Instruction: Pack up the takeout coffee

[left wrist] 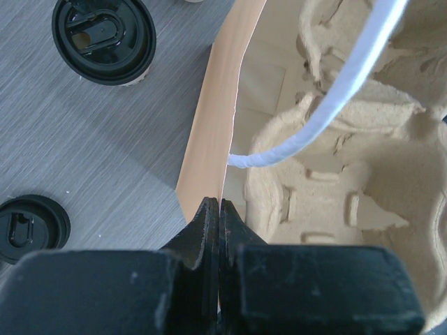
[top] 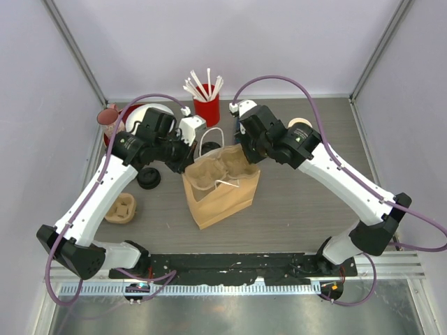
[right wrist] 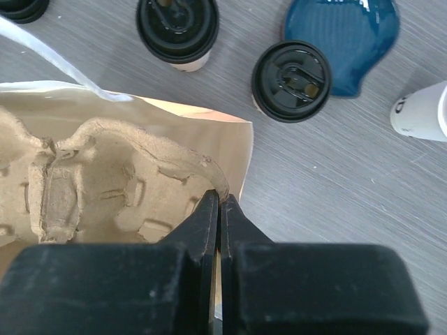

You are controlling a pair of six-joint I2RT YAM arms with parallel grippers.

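The left gripper (left wrist: 220, 209) and the right gripper (right wrist: 220, 202) each pinched the rim of the brown paper bag (left wrist: 209, 125), with the coffee outside it.

The left gripper's fingers were pressed together on the bag's left paper edge, and a white cord handle (left wrist: 335, 91) looped just past them. The right gripper's fingers were closed on the bag's far right rim, where the lip of the beige moulded-pulp cup carrier (right wrist: 105, 181) inside the bag met the paper; whether they caught the carrier too could not be told. The bag stood open in the middle of the grey wood-grain table (right wrist: 335, 209). A cream paper cup (right wrist: 177, 28) with a round black plastic lid and a second lidded cup (right wrist: 291, 80) stood upright on the table, just off the bag's far left side. The second was close beside a glossy blue dish (right wrist: 342, 38). A red cylindrical straw holder (top: 207, 108) stood at the far edge.
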